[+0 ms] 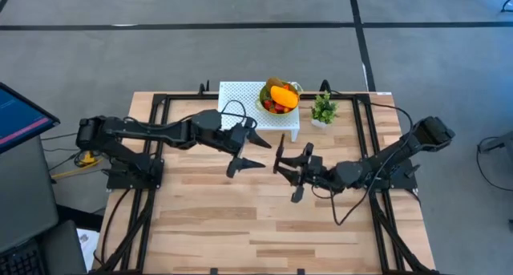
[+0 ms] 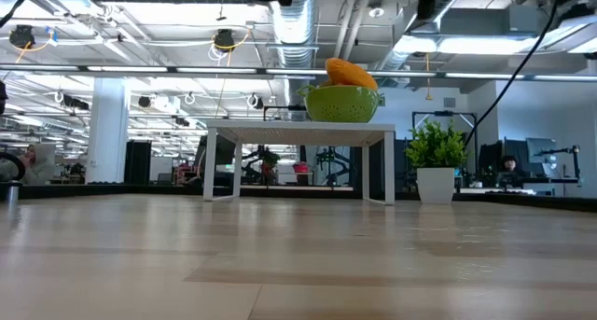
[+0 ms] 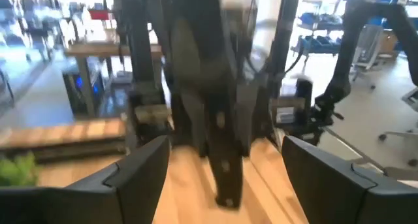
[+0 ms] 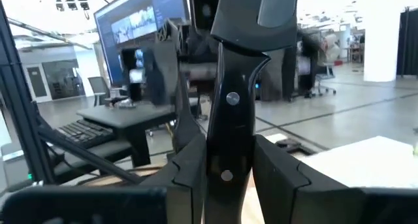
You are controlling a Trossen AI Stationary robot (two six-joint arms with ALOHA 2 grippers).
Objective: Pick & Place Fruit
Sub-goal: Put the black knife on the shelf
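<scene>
The wooden worktop (image 1: 240, 219) is carrying a small white stand (image 1: 240, 99) at its far edge. A green bowl (image 2: 342, 104) is sitting on the stand's right end, holding the mango (image 1: 283, 95) on top of red berry pieces (image 1: 275, 107), too small to make out. A potted plant (image 1: 324, 110) is standing just right of the stand. At mid-worktop the left claw (image 1: 250, 150) is hanging spread and empty, while the right claw (image 1: 290, 172) is pinching an upright black knife (image 4: 230, 129).
</scene>
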